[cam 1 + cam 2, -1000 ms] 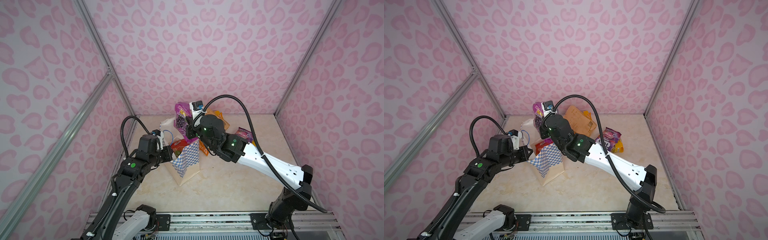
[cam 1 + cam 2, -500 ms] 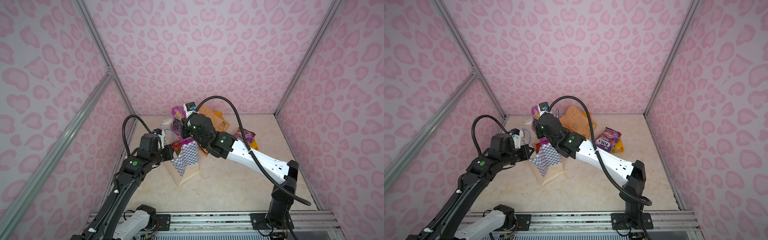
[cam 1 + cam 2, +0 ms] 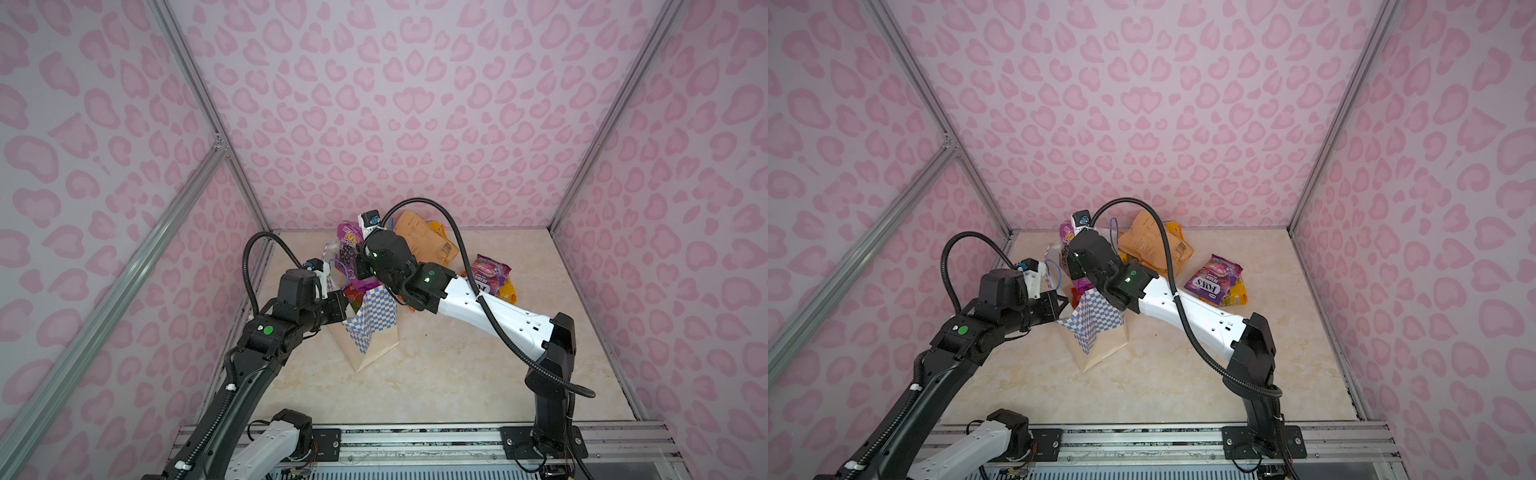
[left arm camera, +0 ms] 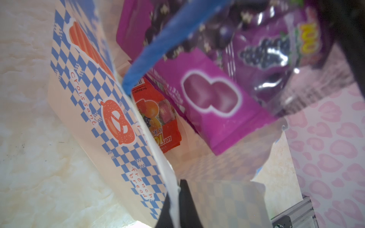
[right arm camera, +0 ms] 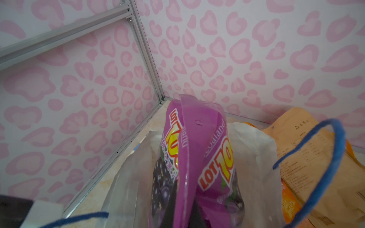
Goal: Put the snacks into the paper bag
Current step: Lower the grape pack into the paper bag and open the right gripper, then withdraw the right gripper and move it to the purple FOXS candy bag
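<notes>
The paper bag (image 3: pixel 374 328) (image 3: pixel 1096 328) stands open at mid table, checkered in blue. My left gripper (image 3: pixel 347 311) (image 3: pixel 1065 309) (image 4: pixel 175 189) is shut on its near rim. My right gripper (image 3: pixel 359 270) (image 3: pixel 1073 270) (image 5: pixel 189 217) is shut on a purple "LOT 100" packet (image 3: pixel 347 245) (image 4: pixel 217 102) (image 5: pixel 197 158), whose lower end hangs in the bag's mouth. A red packet (image 4: pixel 158 118) lies inside the bag. A purple FOX'S packet (image 3: pixel 488 274) (image 3: pixel 1212 278) and a tan pouch (image 3: pixel 424 245) (image 5: pixel 316 158) lie on the table behind.
A yellow-orange packet (image 3: pixel 507 293) (image 3: pixel 1237 295) lies under the FOX'S packet. An orange packet (image 5: pixel 290 207) lies beside the tan pouch. The bag's blue cord handles (image 4: pixel 167 39) (image 5: pixel 325 167) arch over its mouth. Pink patterned walls close in three sides.
My right arm has carried the purple packet a little left and down into the bag's mouth. The left gripper has kept its hold on the rim.
</notes>
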Robot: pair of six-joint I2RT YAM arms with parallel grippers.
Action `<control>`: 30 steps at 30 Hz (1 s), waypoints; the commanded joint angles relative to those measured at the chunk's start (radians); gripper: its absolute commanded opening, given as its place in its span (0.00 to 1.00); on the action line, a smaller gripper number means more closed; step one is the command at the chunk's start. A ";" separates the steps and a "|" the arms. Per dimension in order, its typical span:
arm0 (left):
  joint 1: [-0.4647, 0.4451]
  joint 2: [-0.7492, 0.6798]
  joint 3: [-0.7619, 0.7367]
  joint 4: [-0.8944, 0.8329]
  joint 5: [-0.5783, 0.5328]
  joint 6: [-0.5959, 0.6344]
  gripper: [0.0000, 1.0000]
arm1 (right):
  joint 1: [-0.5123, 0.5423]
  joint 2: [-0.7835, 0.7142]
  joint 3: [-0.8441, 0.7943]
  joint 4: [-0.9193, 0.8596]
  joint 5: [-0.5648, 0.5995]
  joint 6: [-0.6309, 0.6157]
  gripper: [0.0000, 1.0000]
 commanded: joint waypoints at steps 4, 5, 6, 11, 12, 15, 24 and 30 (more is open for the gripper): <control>0.004 0.017 0.042 0.024 -0.015 0.003 0.04 | 0.043 -0.054 -0.121 0.042 0.027 0.036 0.00; 0.004 0.016 0.048 0.025 -0.015 0.003 0.04 | 0.042 -0.051 -0.127 0.033 0.023 0.047 0.00; 0.004 0.016 0.053 0.025 -0.020 0.003 0.04 | 0.041 -0.046 -0.130 0.026 0.017 0.053 0.00; 0.003 0.036 0.082 0.003 -0.039 0.010 0.04 | 0.038 0.042 -0.017 -0.077 -0.074 0.075 0.00; 0.003 0.040 0.086 -0.003 -0.044 0.010 0.04 | 0.038 0.062 0.015 -0.104 -0.086 0.083 0.00; 0.004 0.044 0.095 -0.015 -0.063 0.009 0.04 | 0.038 0.112 0.082 -0.166 -0.097 0.091 0.13; 0.004 0.055 0.088 -0.055 -0.144 0.007 0.04 | 0.038 0.089 0.116 -0.186 -0.134 0.058 0.51; 0.003 0.079 0.115 -0.130 -0.219 0.015 0.04 | 0.043 0.001 0.111 -0.197 -0.125 0.003 0.75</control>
